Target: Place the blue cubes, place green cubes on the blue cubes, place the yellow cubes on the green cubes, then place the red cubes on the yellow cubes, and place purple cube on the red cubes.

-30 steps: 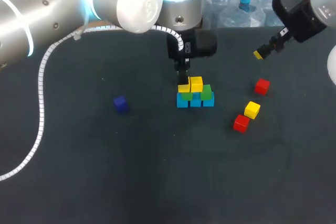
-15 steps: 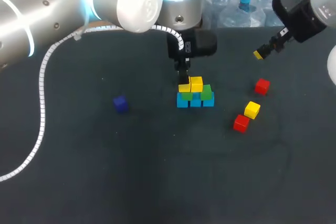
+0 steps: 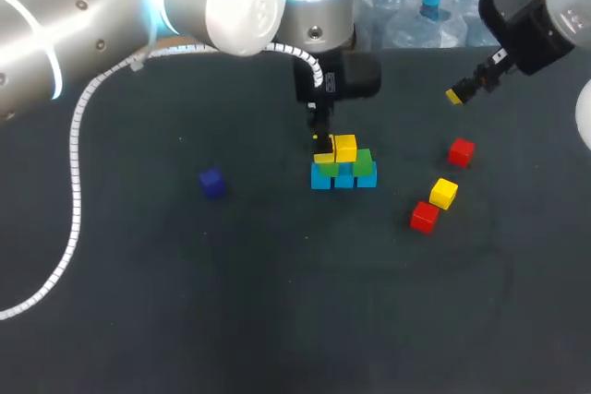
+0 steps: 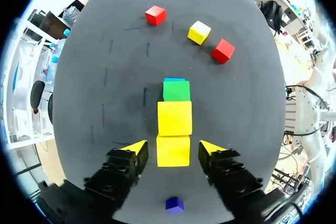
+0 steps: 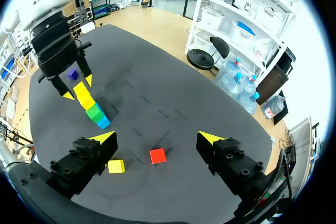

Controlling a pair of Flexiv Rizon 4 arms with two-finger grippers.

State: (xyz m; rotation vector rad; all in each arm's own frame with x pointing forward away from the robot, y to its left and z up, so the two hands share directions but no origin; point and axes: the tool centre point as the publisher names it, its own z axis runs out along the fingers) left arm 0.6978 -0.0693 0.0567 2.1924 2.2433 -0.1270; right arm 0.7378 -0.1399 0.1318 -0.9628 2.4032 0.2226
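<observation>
Right now the placed yellow cube (image 4: 173,150) sits on the near end of the stack (image 3: 343,168), squarely between the left jaws; they stand open, a sliver of gap showing on each side, touching nothing. From that cube the stack runs straight ahead of the jaws: a second yellow cube (image 4: 175,118), then a green cube (image 4: 176,91), with an edge of blue just past it; so the jaws straddle the line across its short way, and a straight rise looks like the clean way off, since any sideways drift could nudge the top layer. Beyond the stack, on its right side, lie the loose yellow cube (image 3: 443,193) and two red cubes (image 3: 461,151) (image 3: 424,217); the right jaws hang wide open above the worktop (image 3: 231,302) out that way, holding nothing, and look the nearer pair for them; the purple cube (image 3: 212,182) waits alone, well off the stack's left side.
</observation>
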